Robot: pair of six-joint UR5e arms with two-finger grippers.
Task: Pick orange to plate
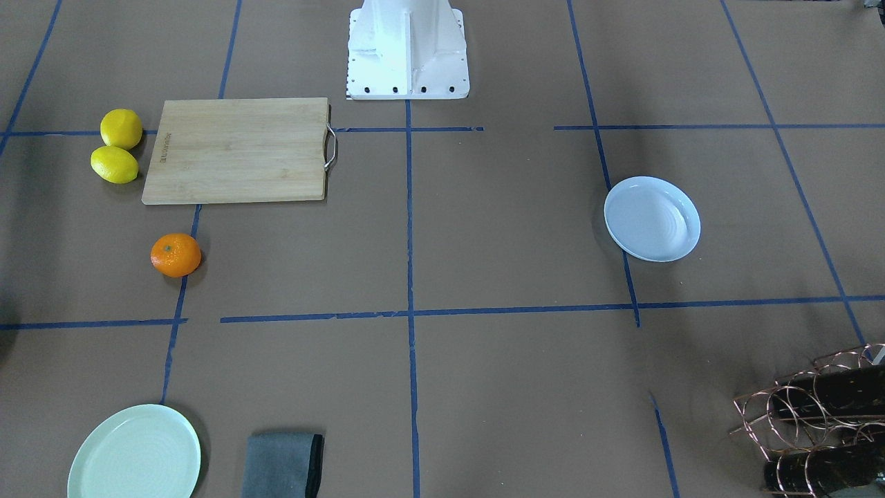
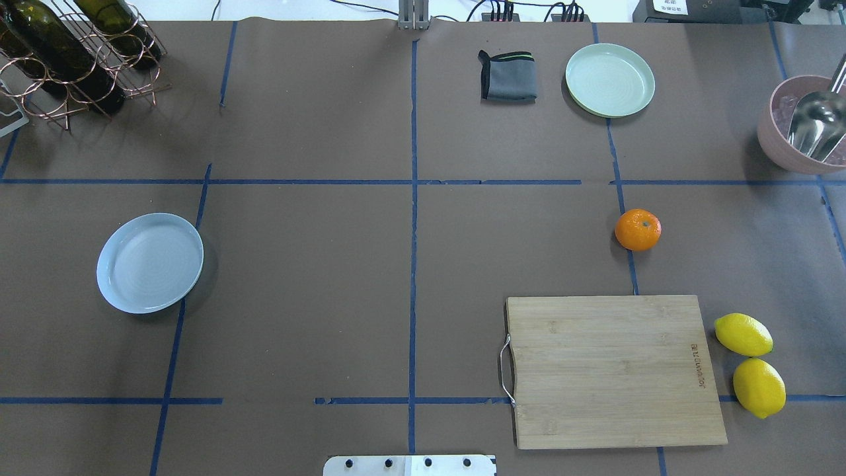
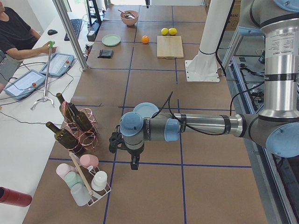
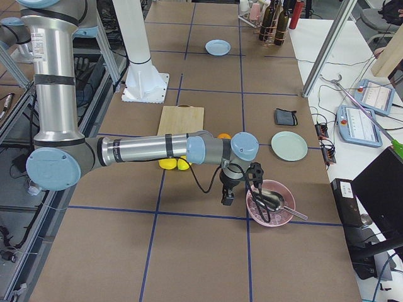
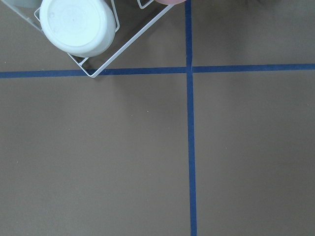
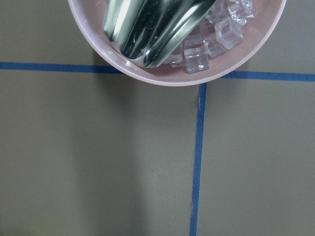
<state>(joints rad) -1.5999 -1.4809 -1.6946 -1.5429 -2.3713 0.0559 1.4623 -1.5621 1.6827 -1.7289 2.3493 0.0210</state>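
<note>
The orange (image 2: 637, 229) lies on the brown table just beyond the cutting board, on the robot's right side; it also shows as the orange (image 1: 175, 254) from across the table. The bluish-white plate (image 2: 150, 262) lies far off on the left side with nothing in it. Neither arm appears in the overhead or front views. From the table's left end, my left gripper (image 3: 134, 163) hangs well above the table beside the plate (image 3: 145, 109), near the bottle rack. From the right end, my right gripper (image 4: 227, 200) hangs beside the pink bowl. I cannot tell whether either is open or shut.
Near the orange are a wooden cutting board (image 2: 615, 370) and two lemons (image 2: 743, 334). A mint-green plate (image 2: 609, 80) and grey cloth (image 2: 507, 76) lie at the far edge. A pink bowl (image 2: 800, 129) holds ice and a scoop. A wine rack (image 2: 73, 53) and a cup rack (image 3: 86, 179) stand at the left end.
</note>
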